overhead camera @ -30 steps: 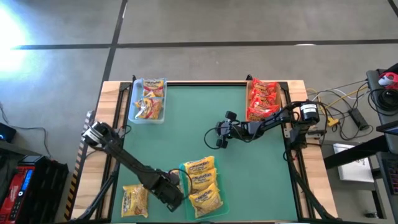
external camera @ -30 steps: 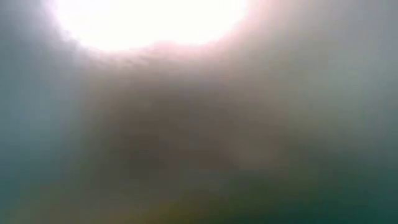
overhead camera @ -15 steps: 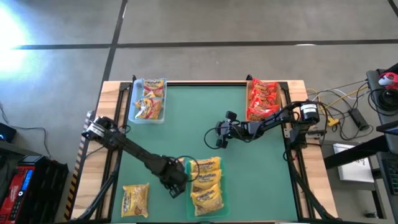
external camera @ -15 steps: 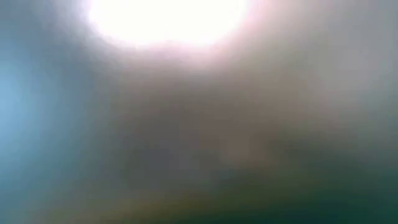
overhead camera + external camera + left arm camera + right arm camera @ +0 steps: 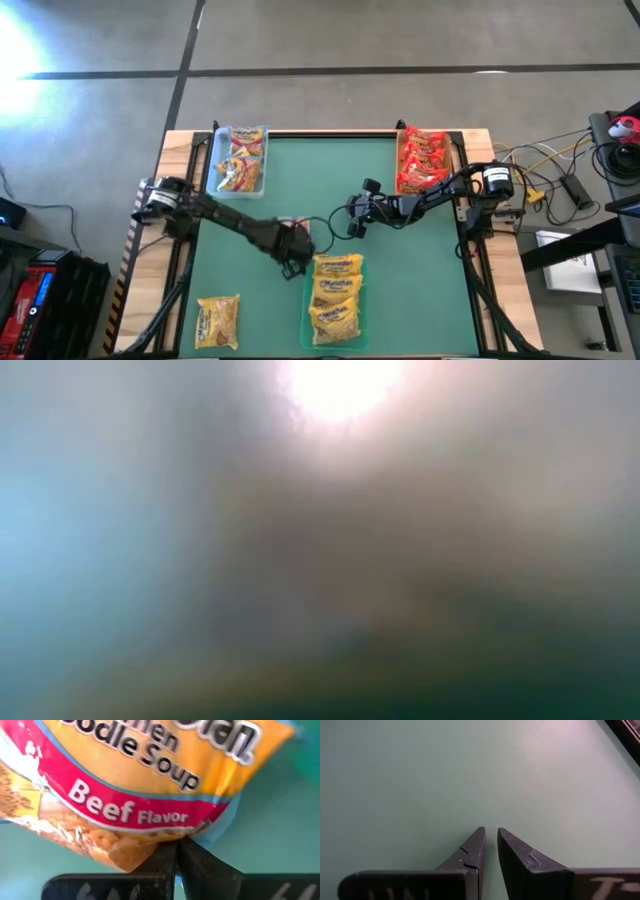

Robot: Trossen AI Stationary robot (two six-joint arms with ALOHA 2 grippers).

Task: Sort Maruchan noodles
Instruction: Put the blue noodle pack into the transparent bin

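Three yellow Maruchan noodle packets (image 5: 336, 296) lie in a row in a green tray (image 5: 306, 303) near the table's front. My left gripper (image 5: 299, 258) points down, shut, holding a separate packet beyond the tray, which reads "Beef Flavor". One more yellow packet (image 5: 218, 321) lies loose at the front left. A clear tray (image 5: 212, 178) at the far left holds orange-and-white packets. A tray (image 5: 402, 150) at the far right holds red ones. My right gripper (image 5: 352, 222) rests on the table top at mid-table, nearly shut, with nothing in it (image 5: 491, 832). My left gripper comes from above, pointing down. Its shut fingertips (image 5: 165, 855) meet the crinkled edge of the packet near one corner (image 5: 150, 851). The wrapper is caught between them. The packet hangs from my left gripper, apart from the three in the tray.
Bare green mat (image 5: 300, 180) fills the middle and far part of the table. Wooden rails (image 5: 180, 150) frame the mat. Cables and gear (image 5: 560, 180) lie beyond the right edge.
My left gripper has travelled from the tray's near-left side toward the far edge, along the tray's left side, and has rolled on the way. Its fingers have stayed shut. The far end of the packet row has shifted a little toward the table's right and now lies straighter.
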